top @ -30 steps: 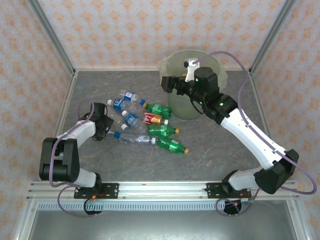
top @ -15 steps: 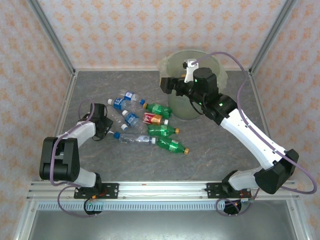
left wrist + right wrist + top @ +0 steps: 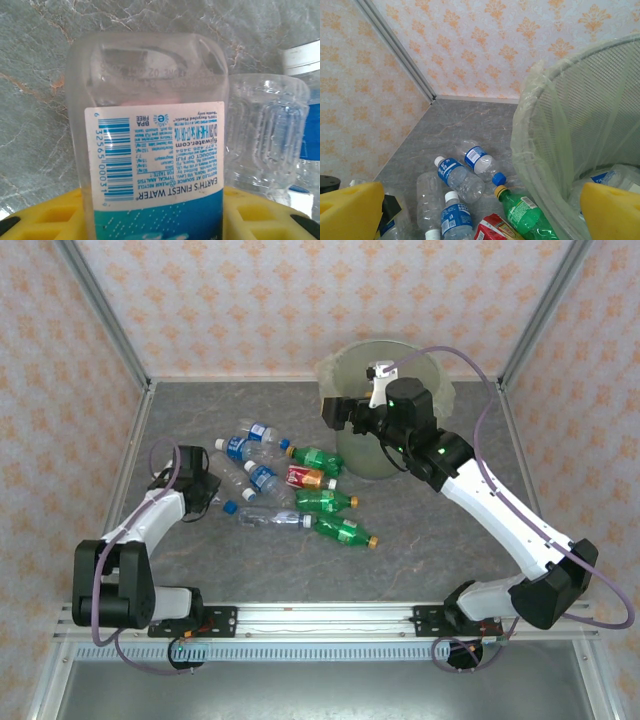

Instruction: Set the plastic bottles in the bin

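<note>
Several plastic bottles point(image 3: 300, 490) lay loose on the table point(image 3: 430, 540), just ahead of your left gripper point(image 3: 203, 485) and spreading away from it toward the bin point(image 3: 425, 365). That gripper was closing its yellow fingers point(image 3: 45, 215) on either flank of a clear Fiji water bottle point(image 3: 155, 150), whose label ran down between them. The grip was still closing, and I could not tell whether the bottle had left the table. A second clear bottle point(image 3: 265, 135) lay just to the right of the first one, close enough to be dragged along.

Your right gripper point(image 3: 337, 410) hung at the bin's rim with its pads point(image 3: 350, 210) spread wide and nothing between them. Below and to its right, a few bottles lay inside the bin. The green bottles point(image 3: 325, 502) and the red-labelled one point(image 3: 305, 477) lay below and to its left.

You were, I judge, at the pick-up step on the left side. Next you would need to lift clear of the neighbour and carry across to the bin, which stood well away from that hand, with the right gripper moved off the rim first.
</note>
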Tool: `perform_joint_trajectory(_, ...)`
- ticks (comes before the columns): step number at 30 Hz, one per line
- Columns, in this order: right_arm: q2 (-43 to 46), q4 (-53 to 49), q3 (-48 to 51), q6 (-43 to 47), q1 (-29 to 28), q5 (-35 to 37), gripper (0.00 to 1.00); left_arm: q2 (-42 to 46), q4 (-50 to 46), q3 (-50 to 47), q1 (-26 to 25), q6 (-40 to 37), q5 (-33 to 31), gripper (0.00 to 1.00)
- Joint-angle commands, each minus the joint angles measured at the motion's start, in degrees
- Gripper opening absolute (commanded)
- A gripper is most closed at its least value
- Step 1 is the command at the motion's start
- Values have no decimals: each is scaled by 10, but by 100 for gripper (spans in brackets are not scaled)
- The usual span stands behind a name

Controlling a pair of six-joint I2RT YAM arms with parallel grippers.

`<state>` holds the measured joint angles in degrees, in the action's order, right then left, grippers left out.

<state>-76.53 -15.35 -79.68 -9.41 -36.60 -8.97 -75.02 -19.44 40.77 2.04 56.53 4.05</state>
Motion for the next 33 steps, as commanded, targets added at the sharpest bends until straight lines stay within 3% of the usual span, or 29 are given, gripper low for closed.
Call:
perform_joint_trajectory(1,22,10,9,-2,-3,15,100,26,-32,17,6,6,-9,48)
perform_joint_trajectory(10,25,14,17,-8,-3,35,100,93,-52,39,6,23,0,48)
perform_joint_trajectory(22,54,37,43,-21,-3,122,100,169,-44,106,-9,30,18,45)
perform_joint_trajectory(33,85,46,70,-37,2,210,100,89,-33,263,-145,19,-33,46)
